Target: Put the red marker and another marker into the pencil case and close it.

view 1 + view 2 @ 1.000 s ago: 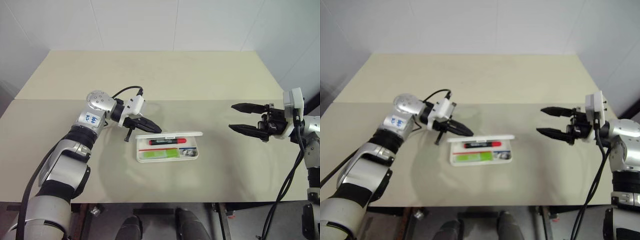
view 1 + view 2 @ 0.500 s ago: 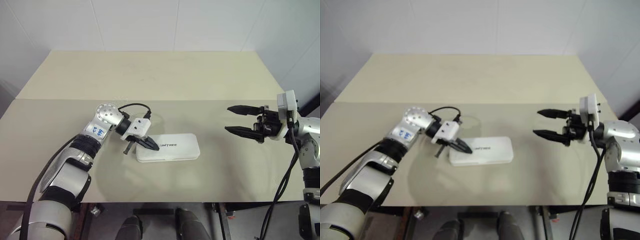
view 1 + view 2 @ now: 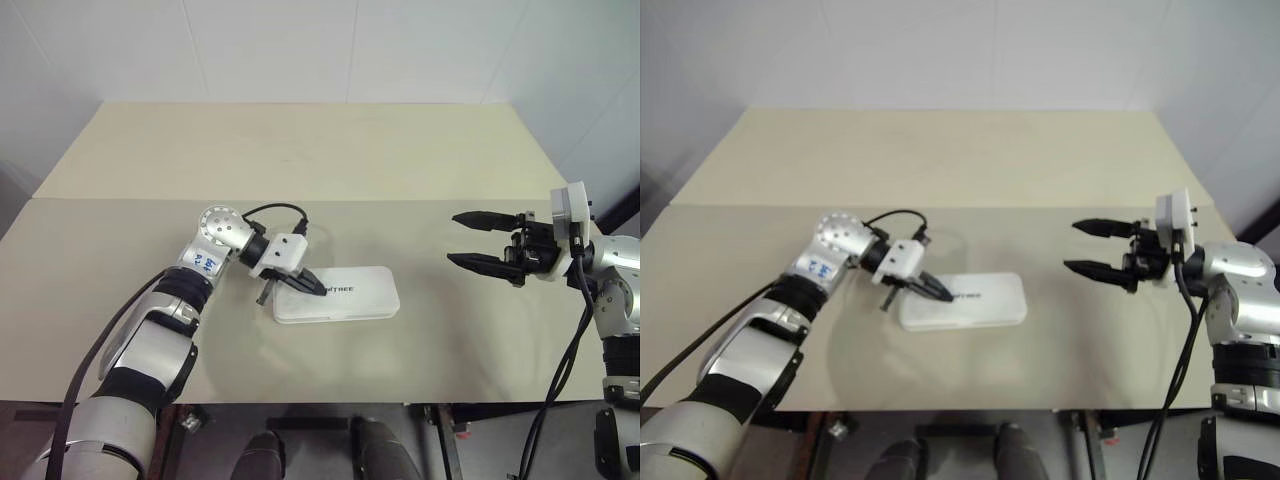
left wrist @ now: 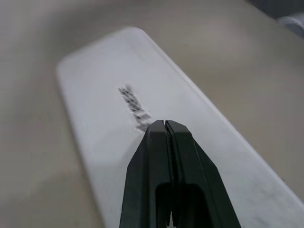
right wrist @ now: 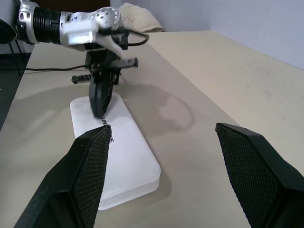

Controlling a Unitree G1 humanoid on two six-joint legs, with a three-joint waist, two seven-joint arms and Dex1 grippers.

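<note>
Now the pencil case (image 3: 337,294) lies closed at the tabletop's (image 3: 300,160) centre; the left end effector (image 3: 311,286), fingers pressed together, rests on its lid, while the right end effector (image 3: 477,240) hovers spread, well apart at right.

Left arm: extended forward and bent inward at the elbow, wrist angled downward. The left gripper (image 3: 312,285) has both black fingers pressed together with no gap, and its tips are on or just above the lid of the pencil case (image 3: 350,297), near the case's left end beside the lettering.

Right arm: held well to the right of the pencil case, gripper level and pointing toward it. The right gripper (image 3: 474,240) has its fingers spread wide apart and holds nothing.
</note>
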